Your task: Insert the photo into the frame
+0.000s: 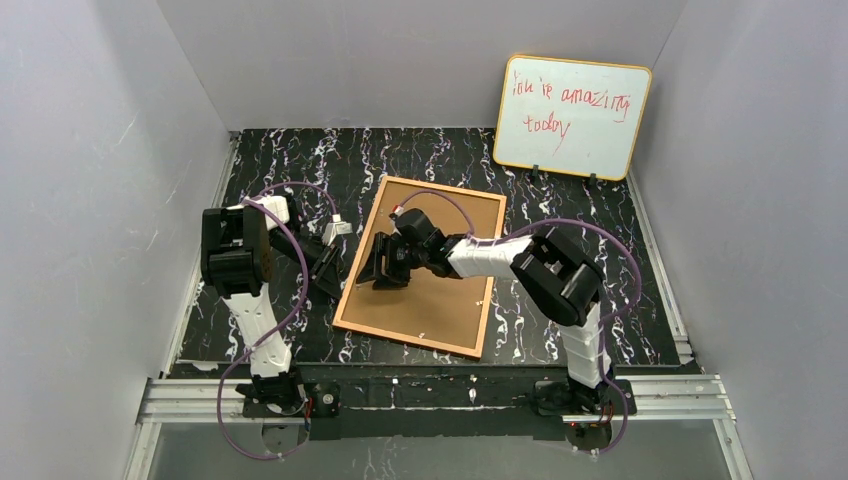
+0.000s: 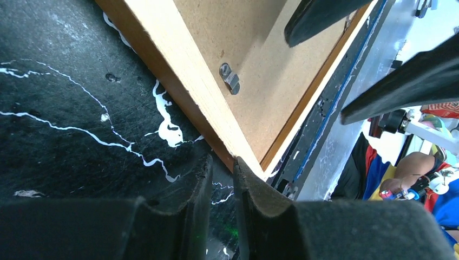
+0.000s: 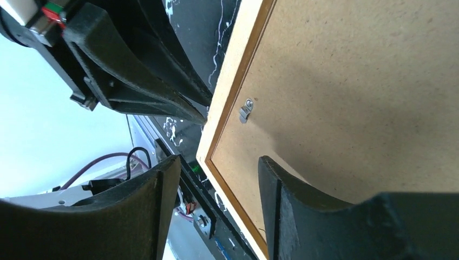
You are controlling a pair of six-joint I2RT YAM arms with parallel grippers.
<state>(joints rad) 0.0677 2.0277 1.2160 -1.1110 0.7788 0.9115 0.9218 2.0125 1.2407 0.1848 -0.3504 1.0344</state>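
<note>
The frame [image 1: 440, 300] lies face down on the black marbled table, its plain brown board back up. No photo shows in any view. My right gripper [image 1: 385, 268] hangs open over the frame's left side; in the right wrist view [image 3: 219, 168] one finger is over the board [image 3: 352, 81] and the other is off the wooden edge. My left gripper [image 1: 338, 285] is low on the table at the frame's left edge, nearly shut and empty. In the left wrist view [image 2: 222, 168] one fingertip touches the frame's edge [image 2: 184, 81]. A small metal clip [image 3: 246, 111] sits on the board.
A yellow-edged whiteboard [image 1: 570, 115] with red handwriting stands at the back right. Grey walls close in the left, back and right sides. A metal rail [image 1: 430, 390] runs along the near edge. The left gripper's fingers [image 3: 135, 70] lie close to my right gripper.
</note>
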